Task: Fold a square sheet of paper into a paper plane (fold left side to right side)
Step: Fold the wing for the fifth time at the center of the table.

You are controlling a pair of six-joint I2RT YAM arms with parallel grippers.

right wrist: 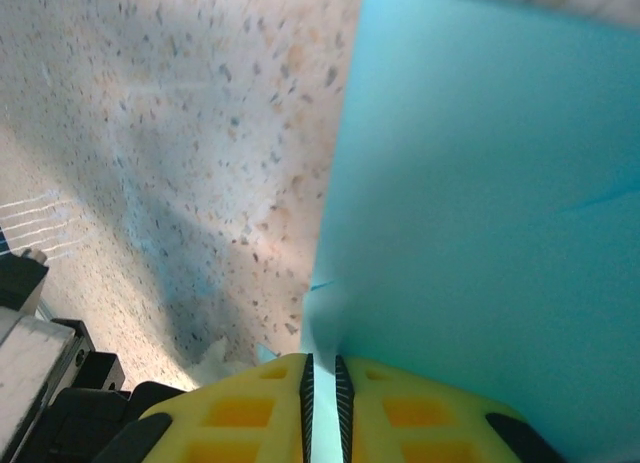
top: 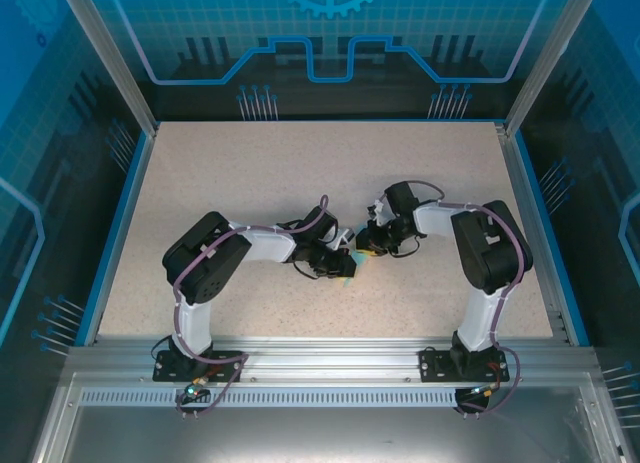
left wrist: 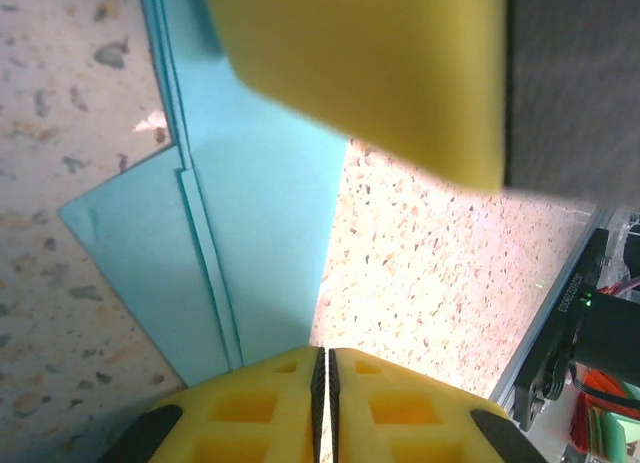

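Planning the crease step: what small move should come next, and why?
Probably slide the right gripper along the edge of the light-blue paper to sharpen the crease: it is slightly open at that paper, the left gripper is slightly open at the opposite end, and layered folds already show.

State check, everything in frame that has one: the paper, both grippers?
paper sheet: folded over in layers, creased, not yet a plane.
left gripper: jaws slightly open, tips at the narrow end of the paper sheet; a pinch on it cannot be told.
right gripper: jaws slightly open at the edge of the paper sheet.
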